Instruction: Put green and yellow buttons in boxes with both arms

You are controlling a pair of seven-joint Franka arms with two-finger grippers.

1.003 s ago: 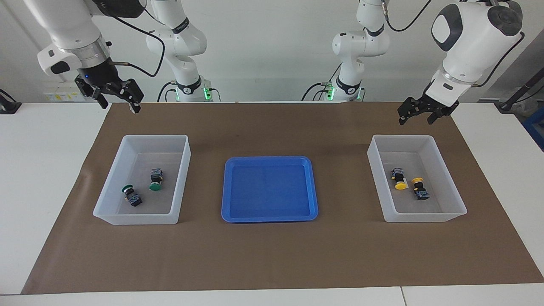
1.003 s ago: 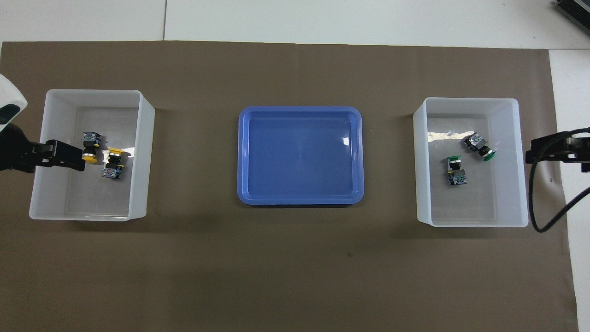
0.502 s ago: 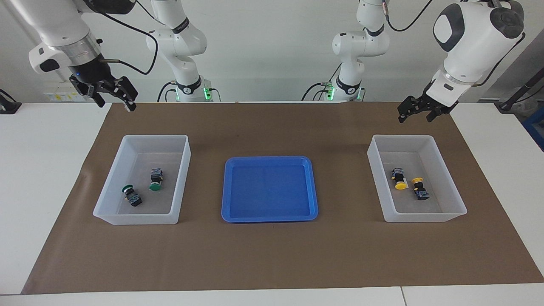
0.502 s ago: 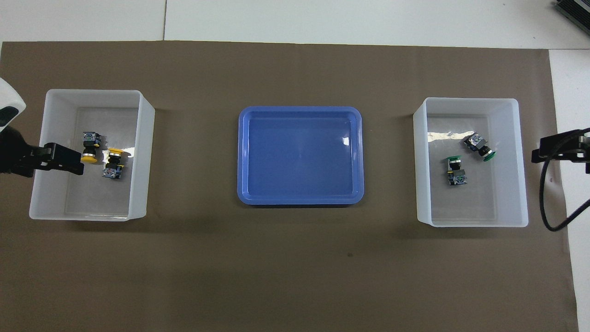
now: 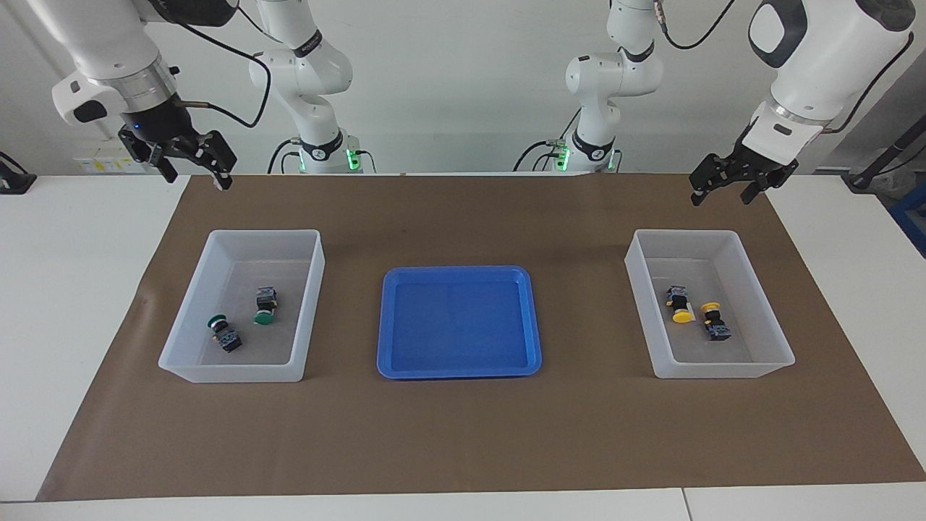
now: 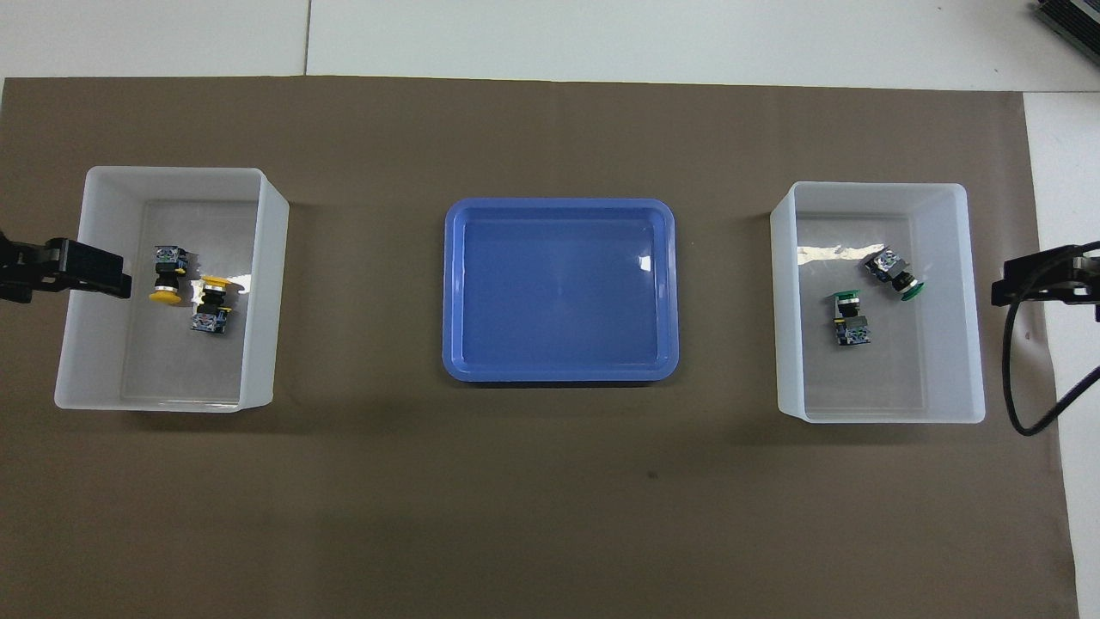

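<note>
Green buttons (image 5: 242, 318) in one box (image 5: 189, 304), yellow buttons (image 5: 698, 313) in the other (image 5: 759, 297) — left end effector (image 5: 723, 188) and right end effector (image 5: 192, 166) spread wide, empty, raised.

A tray (image 5: 459, 365) sits mid-bench between two boxes (image 5: 217, 369) (image 5: 723, 369); each box holds two buttons (image 5: 265, 305) (image 5: 679, 302) lying close together.

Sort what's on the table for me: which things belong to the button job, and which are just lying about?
Job:
- two green buttons in the box at the right arm's end
- two yellow buttons in the box at the left arm's end
- left gripper and right gripper, both raised, jaws open, holding nothing

Lying about:
- blue tray between the boxes
- brown mat
</note>
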